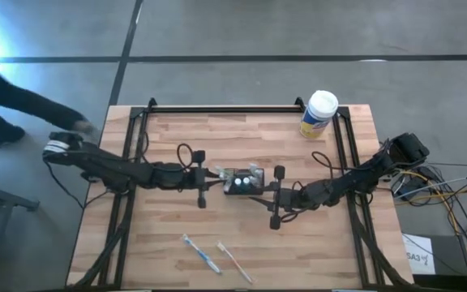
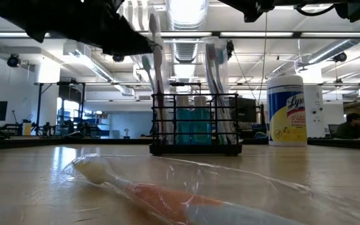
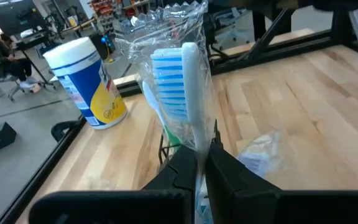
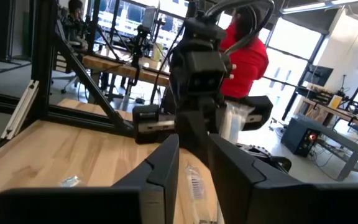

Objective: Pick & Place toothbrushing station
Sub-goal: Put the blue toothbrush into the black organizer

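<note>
My left end effector (image 3: 197, 168) pinching a wrapped toothbrush (image 3: 182, 93), caddy (image 1: 242, 180) mid-frame half hidden, right end effector (image 4: 194, 171) slightly spread.

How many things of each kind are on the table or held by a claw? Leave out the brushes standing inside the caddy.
Wrapped toothbrushes lying flat: 2
Wrapped toothbrush in the left claw: 1
Black mesh caddy: 1
Wipes canister: 1
Total: 5

Bright overhead glare, blurred foreground
</note>
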{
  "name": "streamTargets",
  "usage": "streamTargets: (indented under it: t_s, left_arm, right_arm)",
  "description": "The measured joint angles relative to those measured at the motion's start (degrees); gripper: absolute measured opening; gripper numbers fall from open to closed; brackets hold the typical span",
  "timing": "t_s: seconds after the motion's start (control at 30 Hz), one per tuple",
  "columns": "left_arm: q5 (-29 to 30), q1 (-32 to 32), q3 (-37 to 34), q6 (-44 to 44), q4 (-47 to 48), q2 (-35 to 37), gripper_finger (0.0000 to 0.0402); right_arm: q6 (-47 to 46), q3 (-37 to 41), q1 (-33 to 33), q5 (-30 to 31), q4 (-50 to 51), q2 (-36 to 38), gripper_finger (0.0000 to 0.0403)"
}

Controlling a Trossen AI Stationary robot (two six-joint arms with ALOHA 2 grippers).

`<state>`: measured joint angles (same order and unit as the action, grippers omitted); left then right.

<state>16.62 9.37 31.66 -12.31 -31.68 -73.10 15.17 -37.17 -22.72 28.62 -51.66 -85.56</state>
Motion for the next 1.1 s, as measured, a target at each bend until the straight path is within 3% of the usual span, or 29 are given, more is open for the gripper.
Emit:
streamTargets:
  t_s: [0.4, 0.8, 1.1]
  left_arm:
    - [-0.11, -0.94, -0.07, -0.86, -6.01, -9.32, 0.0017]
    - [-0.66, -2.45, 0.04, 0.42, -8.68, -13.88, 0.0017]
    - [-0.59, -2.51, -0.17, 1.73, -6.07, -9.41, 0.0103]
  right_arm:
    - [-0.17, 0.00, 0.00, -0.02, 0.02, 0.00, 0.0075]
    - [-0.18, 0.00, 0.00, -0.07, 0.48, 0.00, 0.0068]
    - [-0.19, 0.00, 0.00, -0.15, 0.48, -0.02, 0.0068]
